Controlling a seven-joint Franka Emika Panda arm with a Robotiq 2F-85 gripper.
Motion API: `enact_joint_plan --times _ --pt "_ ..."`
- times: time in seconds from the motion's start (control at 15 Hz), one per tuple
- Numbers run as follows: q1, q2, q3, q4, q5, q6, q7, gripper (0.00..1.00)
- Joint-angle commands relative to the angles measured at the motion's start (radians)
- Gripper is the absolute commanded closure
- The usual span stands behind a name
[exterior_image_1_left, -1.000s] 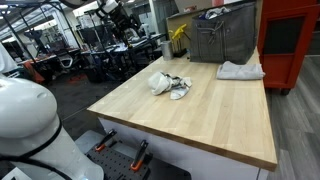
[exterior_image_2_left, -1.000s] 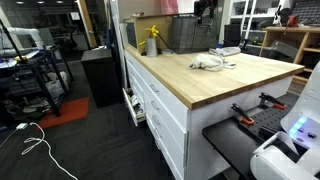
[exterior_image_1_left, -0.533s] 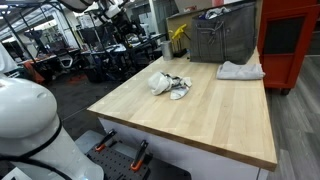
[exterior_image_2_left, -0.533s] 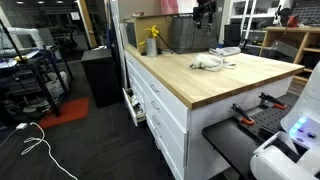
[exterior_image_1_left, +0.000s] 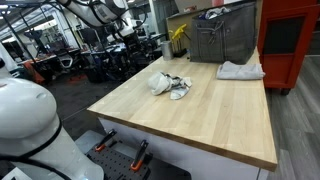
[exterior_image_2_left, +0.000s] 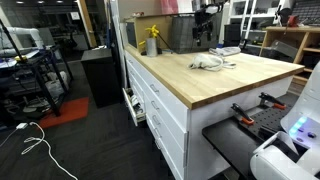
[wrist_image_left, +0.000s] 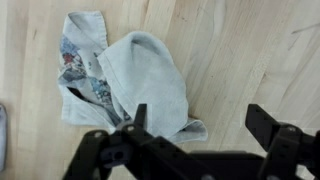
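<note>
In the wrist view, a crumpled cloth (wrist_image_left: 125, 85) lies on the pale wooden table (wrist_image_left: 250, 50), in the left half of the picture. Its long axis runs on a slant from upper left to lower right. The upper left end shows a patterned, multicoloured face. A plain grey-white fold bulges over it towards the right and tapers to a small corner at the lower right. The print on the patterned part is too blurred to read.

To the right of that, along the bottom edge, the gripper (wrist_image_left: 200, 115) hangs above the table with its jaws wide apart and nothing between them. One of the dark fingers (wrist_image_left: 140, 112) stands over the lower edge of the cloth, and the other is well to the right, over bare wood.

In an exterior view, the cloth (exterior_image_1_left: 168, 85) sits near the middle of the table's far half. Behind it, further right, come a yellow object (exterior_image_1_left: 178, 35), a grey bin (exterior_image_1_left: 225, 40), a folded white cloth (exterior_image_1_left: 240, 70) and a red cabinet (exterior_image_1_left: 290, 40).
</note>
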Motion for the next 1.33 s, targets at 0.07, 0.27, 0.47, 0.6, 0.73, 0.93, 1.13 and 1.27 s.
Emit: enact_joint_plan --times 0.07,0.27,0.47,0.6,0.73,0.93,1.13,1.27 --pt "-0.041 0.075 -0.036 0.019 0.071 0.023 -0.116 0.00" --pt "-0.065 0.114 -0.053 0.025 0.081 0.032 -0.150 0.00" --pt "-0.085 0.144 -0.061 0.032 0.104 0.049 -0.174 0.00" --pt "-0.094 0.166 -0.062 0.042 0.123 0.061 -0.191 0.00" --pt "-0.103 0.187 -0.064 0.054 0.127 0.077 -0.201 0.00" --pt "-0.115 0.219 -0.068 0.076 0.115 0.099 -0.204 0.00" --pt "-0.129 0.251 -0.075 0.097 0.101 0.117 -0.207 0.00" --pt "-0.142 0.272 -0.077 0.109 0.114 0.126 -0.228 0.00"
